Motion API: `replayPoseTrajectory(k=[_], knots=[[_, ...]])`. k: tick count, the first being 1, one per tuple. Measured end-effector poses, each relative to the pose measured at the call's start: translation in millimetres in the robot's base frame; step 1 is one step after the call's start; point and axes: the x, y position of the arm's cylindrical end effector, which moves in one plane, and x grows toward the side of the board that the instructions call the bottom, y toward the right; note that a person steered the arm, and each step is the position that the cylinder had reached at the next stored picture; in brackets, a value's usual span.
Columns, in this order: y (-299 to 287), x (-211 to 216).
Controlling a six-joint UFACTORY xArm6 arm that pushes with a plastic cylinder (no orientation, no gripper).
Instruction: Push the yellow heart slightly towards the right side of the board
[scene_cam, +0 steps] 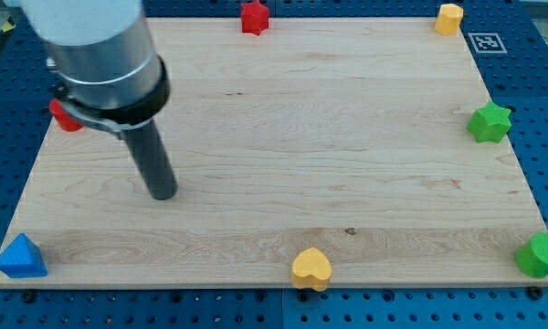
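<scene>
Nothing is pushed yet. My tip (164, 193) has no gripper and holds nothing. Yellow heart (311, 268) sits at its 4 o'clock, well apart, untouched.

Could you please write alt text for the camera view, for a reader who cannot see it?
My tip rests left of centre on a wooden board, far from the yellow heart block at the bottom edge. Other blocks ring the edges: red star, yellow hexagon, green star, blue triangle.
</scene>
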Motion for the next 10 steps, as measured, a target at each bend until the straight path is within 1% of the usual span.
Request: replayPoseTrajectory(k=[1, 2, 5, 6, 7, 8, 10], knots=[[27.0, 0.0], [49.7, 8.8], [55.9, 22.4], [55.9, 46.8], [55.9, 47.9], [62.8, 88.1], [66.0, 78.9]])
